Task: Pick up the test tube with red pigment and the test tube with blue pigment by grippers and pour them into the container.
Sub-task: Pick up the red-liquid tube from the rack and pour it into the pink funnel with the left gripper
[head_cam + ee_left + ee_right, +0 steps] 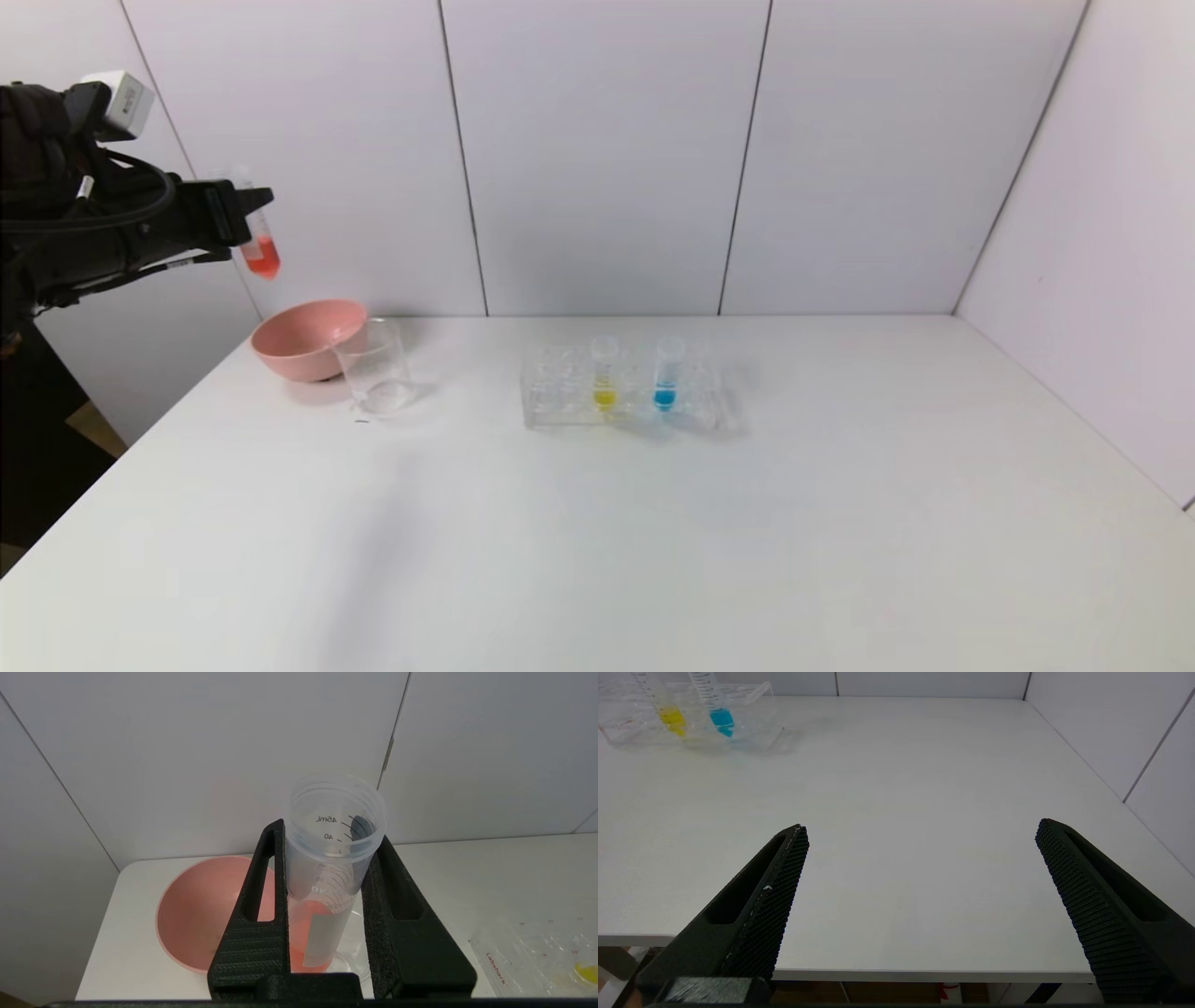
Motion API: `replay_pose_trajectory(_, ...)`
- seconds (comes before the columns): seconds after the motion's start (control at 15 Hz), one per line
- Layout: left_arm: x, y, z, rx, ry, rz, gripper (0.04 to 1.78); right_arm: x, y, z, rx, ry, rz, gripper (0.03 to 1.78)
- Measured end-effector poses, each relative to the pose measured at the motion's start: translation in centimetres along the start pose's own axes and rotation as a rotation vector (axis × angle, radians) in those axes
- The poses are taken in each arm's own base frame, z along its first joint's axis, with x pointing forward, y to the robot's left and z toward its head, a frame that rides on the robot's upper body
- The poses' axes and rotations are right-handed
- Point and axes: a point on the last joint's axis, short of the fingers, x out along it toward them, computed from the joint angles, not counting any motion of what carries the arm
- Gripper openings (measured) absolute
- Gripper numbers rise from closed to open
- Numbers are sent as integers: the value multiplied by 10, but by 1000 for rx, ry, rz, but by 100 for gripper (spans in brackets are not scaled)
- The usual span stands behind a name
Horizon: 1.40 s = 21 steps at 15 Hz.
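Upper left of head view: left gripper clamps red tube upright above bowl; should shift over beaker before tipping. Right gripper wide, idle.

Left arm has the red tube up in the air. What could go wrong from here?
1. The left gripper holds the red tube high above the pink bowl, not clearly over the beaker; tipping now could pour into the bowl or onto the table.
2. From that height, liquid may splash past the beaker's narrow mouth.
3. The bowl touches or nearly touches the beaker; coming down could knock either.
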Motion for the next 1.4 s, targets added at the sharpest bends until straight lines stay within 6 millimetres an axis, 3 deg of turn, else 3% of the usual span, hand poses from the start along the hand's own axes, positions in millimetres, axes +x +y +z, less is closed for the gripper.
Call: replay_pose_trajectory(1.4, -5, 10, -14, -2, 42, 6, 46, 0, 0, 0, 0, 0, 0, 177)
